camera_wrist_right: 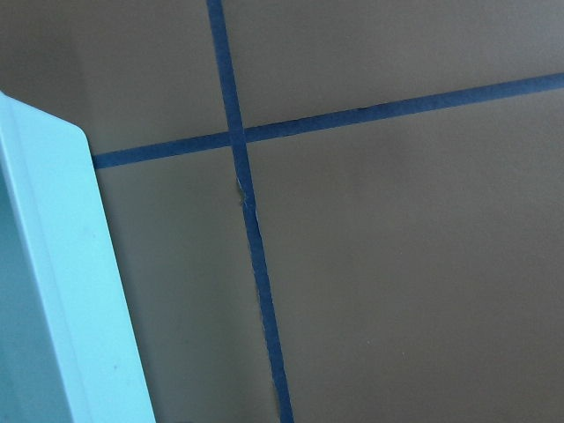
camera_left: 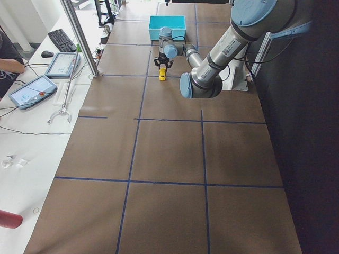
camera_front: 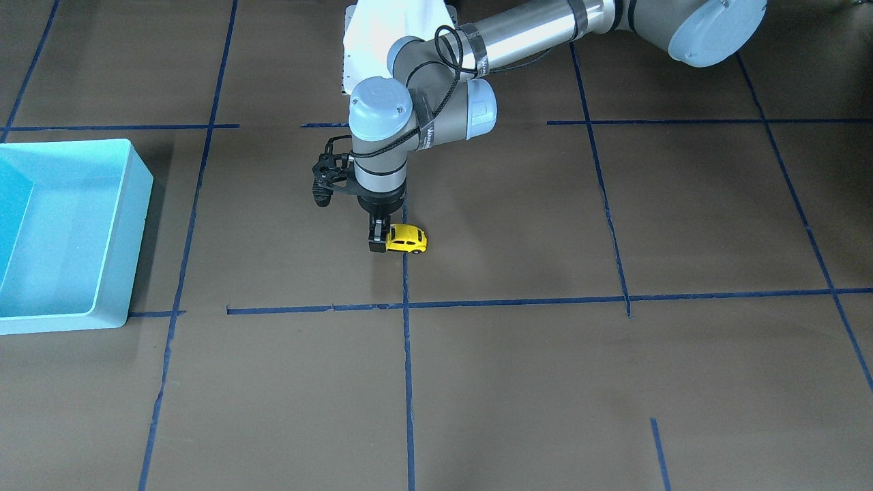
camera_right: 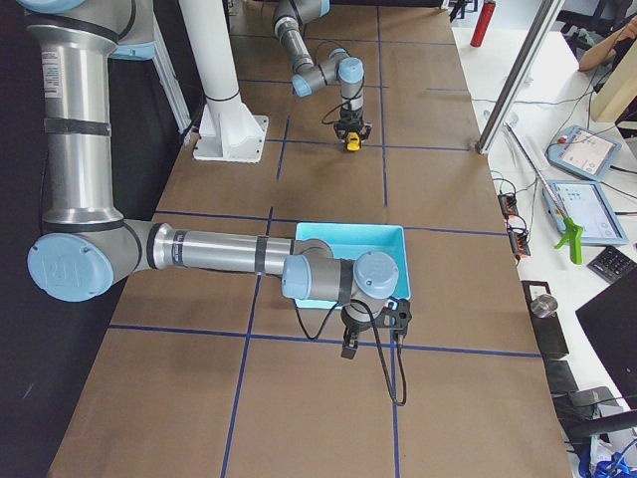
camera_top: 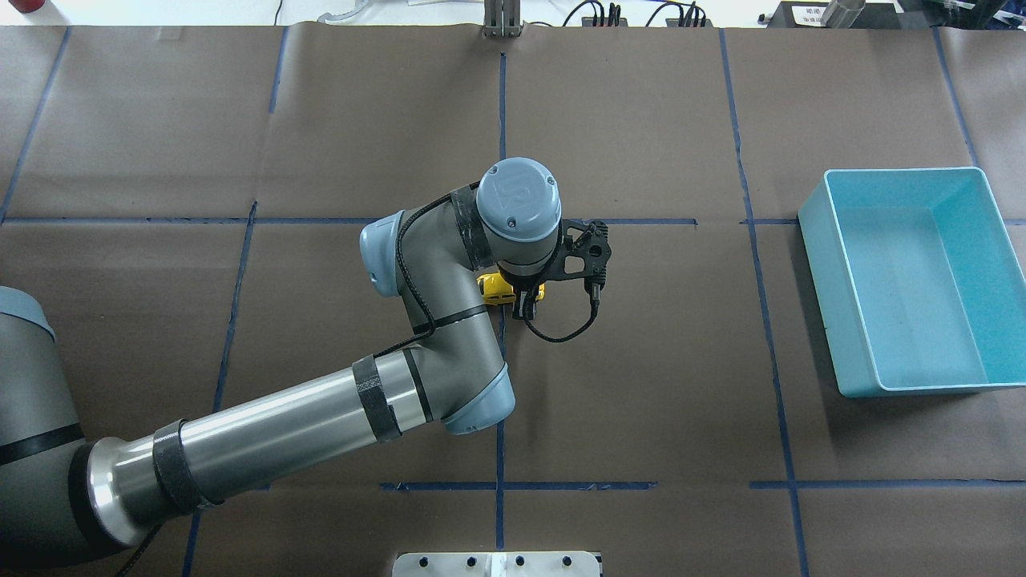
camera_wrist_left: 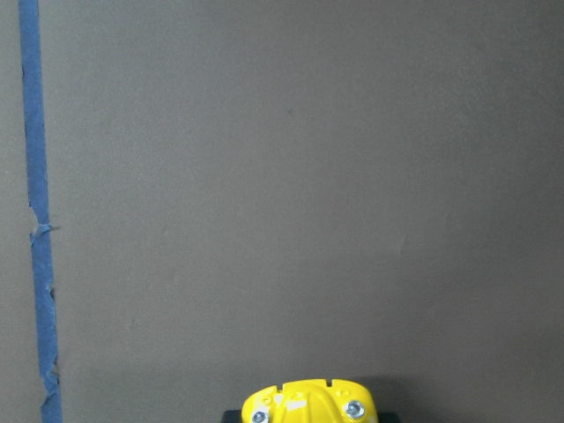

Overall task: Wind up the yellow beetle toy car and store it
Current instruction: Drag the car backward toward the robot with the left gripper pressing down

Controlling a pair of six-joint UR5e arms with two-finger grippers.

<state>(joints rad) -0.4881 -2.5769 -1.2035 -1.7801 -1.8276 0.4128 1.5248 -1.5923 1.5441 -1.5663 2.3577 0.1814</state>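
Exterior front-facing view shows the left hand [camera_front: 377,247] pointing straight down at the worktop [camera_front: 545,382]. It is clamped on one end of the yellow beetle toy car [camera_front: 408,239]. One dark finger stands in front of the car body and the rest of the car sticks out sideways from the hand. The car is upright, with its wheels at the worktop and a small shadow under it. It lies right over a blue tape line [camera_front: 407,341], which passes under the hand.

From the overhead view, the wrist covers most of the car, and only a yellow piece shows beside the fingers. The left wrist camera sees a rounded yellow end of the car at its lower edge, with two small silver dots on it.

The light blue bin [camera_top: 817,296] stands well apart from the left hand, on the side of the right arm. The right hand [camera_right: 348,351] hangs low just beside a corner of this bin. It shows only in the exterior right view, so I cannot tell if its fingers are apart or together.
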